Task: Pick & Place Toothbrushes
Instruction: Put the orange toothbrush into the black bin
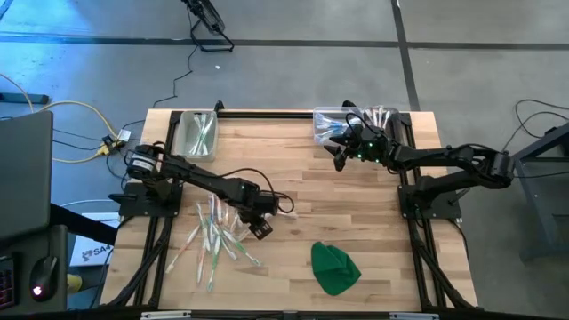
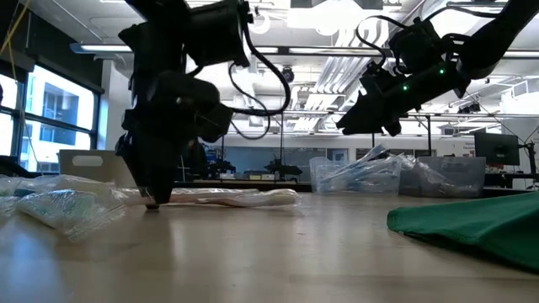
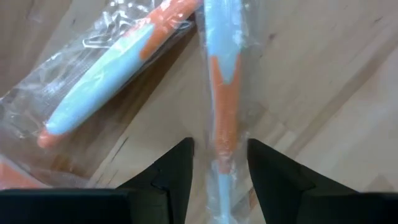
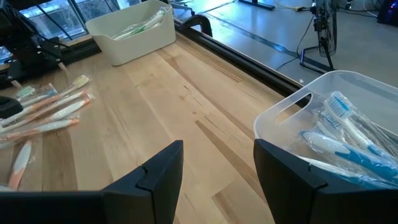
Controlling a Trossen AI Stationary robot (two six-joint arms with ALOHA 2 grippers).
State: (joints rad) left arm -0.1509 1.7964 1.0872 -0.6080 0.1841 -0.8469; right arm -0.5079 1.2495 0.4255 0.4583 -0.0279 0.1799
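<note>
Several wrapped toothbrushes [image 1: 218,236] lie scattered on the wooden table at its near left. My left gripper [image 1: 260,229] points down over the right edge of this pile and is open. In the left wrist view its fingers [image 3: 180,168] stand on either side of the handle of an orange-and-blue toothbrush [image 3: 224,93] lying flat in its clear wrapper. A second wrapped toothbrush [image 3: 106,81] lies beside it. My right gripper [image 1: 340,158] hangs open in the air at the far right, in front of a clear bin [image 4: 336,143] that holds blue toothbrushes.
A pale bin [image 1: 196,133] with a few toothbrushes stands at the far left. A green cloth lump [image 1: 333,267] lies near the front edge, right of the pile. Bare wood [image 1: 302,187] stretches between the two arms.
</note>
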